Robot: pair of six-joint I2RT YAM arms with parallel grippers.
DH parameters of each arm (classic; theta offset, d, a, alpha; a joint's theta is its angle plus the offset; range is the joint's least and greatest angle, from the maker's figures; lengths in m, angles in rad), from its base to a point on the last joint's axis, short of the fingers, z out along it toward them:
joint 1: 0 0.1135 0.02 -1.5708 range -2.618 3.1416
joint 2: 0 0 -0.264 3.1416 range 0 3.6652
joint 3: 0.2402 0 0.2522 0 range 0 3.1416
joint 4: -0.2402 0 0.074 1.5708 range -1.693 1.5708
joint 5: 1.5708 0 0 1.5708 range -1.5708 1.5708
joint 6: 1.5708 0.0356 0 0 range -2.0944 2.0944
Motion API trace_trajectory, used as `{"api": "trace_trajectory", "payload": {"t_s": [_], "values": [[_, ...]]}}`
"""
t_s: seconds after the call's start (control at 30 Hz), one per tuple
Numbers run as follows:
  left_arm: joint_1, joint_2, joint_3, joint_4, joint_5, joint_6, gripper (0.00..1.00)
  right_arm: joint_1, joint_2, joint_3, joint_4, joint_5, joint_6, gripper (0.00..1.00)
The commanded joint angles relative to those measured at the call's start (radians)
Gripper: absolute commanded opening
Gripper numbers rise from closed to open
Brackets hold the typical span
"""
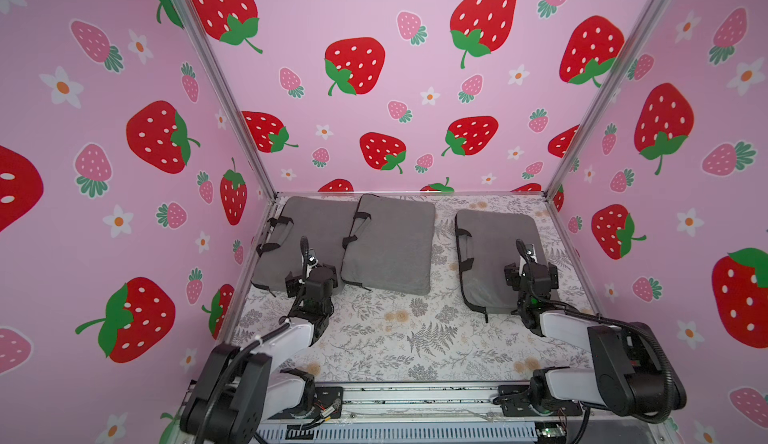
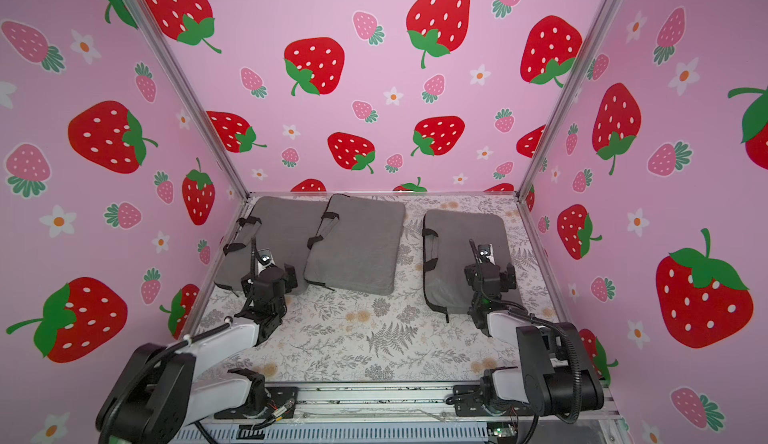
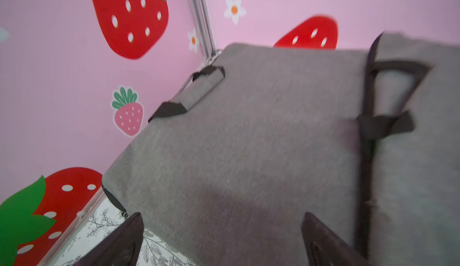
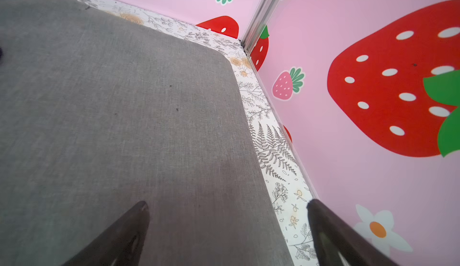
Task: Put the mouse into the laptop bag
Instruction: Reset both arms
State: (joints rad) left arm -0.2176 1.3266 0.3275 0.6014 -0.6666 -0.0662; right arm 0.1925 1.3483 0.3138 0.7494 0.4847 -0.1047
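- The left gripper [image 3: 223, 217] hangs with its fingers [image 3: 129, 235] spread wide and nothing between them. The left bag [image 3: 249, 140] lies directly under and ahead of them. No contact with the cloth can be seen.
- The right gripper [image 4: 227, 202] is also wide apart and empty. The right bag [image 4: 124, 115] lies beneath it. One fingertip is over the cloth, the other over the strip of table [image 4: 268, 137] between that bag and the side wall [image 4: 348, 177].
- The middle bag [image 1: 390, 246] lies between the two grippers, nearer the left one. Its handled edge overlaps the side of the left bag. It lies apart from the right bag.
- All three bags are flat grey woven cloth with rounded corners and black trim. Each has carry handles [image 1: 465, 246] with black ends on one long side. All rest on the floral-printed table.
- On the right bag, a black pull tag [image 1: 486, 317] hangs off the corner nearest the arm's base onto the table.
- The mouse cannot be made out in any view, so its place cannot be told.
- Whether any bag's zip is open or closed cannot be told.
- The left wrist view is blurred. In both top views the wrists cover the fingertips and the bag cloth beneath them. The right wrist view cuts off part of the right bag.
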Motion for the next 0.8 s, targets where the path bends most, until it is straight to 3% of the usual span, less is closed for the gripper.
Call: {"api": "trace_trajectory", "payload": {"t_s": [0.0, 0.1, 0.13, 0.17, 0.2, 0.3, 0.37, 0.77], "values": [[0.046, 0.154, 0.028, 0.329, 0.061, 0.045, 0.99, -0.042, 0.079, -0.027, 0.239, -0.135, 0.024, 0.99], [0.157, 0.202, 0.061, 0.265, 0.315, -0.013, 0.99, -0.112, 0.270, 0.006, 0.381, -0.172, 0.076, 0.99], [0.176, 0.238, 0.048, 0.353, 0.334, -0.014, 0.99, -0.114, 0.245, 0.031, 0.285, -0.179, 0.085, 0.99], [0.180, 0.217, 0.060, 0.279, 0.360, -0.020, 0.99, -0.118, 0.205, 0.077, 0.124, -0.184, 0.104, 0.99], [0.185, 0.206, 0.083, 0.222, 0.387, -0.018, 0.99, -0.122, 0.234, 0.101, 0.142, -0.177, 0.096, 0.99], [0.187, 0.214, 0.106, 0.191, 0.410, -0.009, 0.99, -0.118, 0.220, 0.117, 0.079, -0.152, 0.113, 0.99], [0.190, 0.226, 0.107, 0.206, 0.409, -0.010, 0.99, -0.118, 0.239, 0.102, 0.145, -0.151, 0.102, 0.99], [0.189, 0.218, 0.105, 0.198, 0.410, -0.009, 0.99, -0.116, 0.229, 0.114, 0.106, -0.147, 0.102, 0.99]]}}
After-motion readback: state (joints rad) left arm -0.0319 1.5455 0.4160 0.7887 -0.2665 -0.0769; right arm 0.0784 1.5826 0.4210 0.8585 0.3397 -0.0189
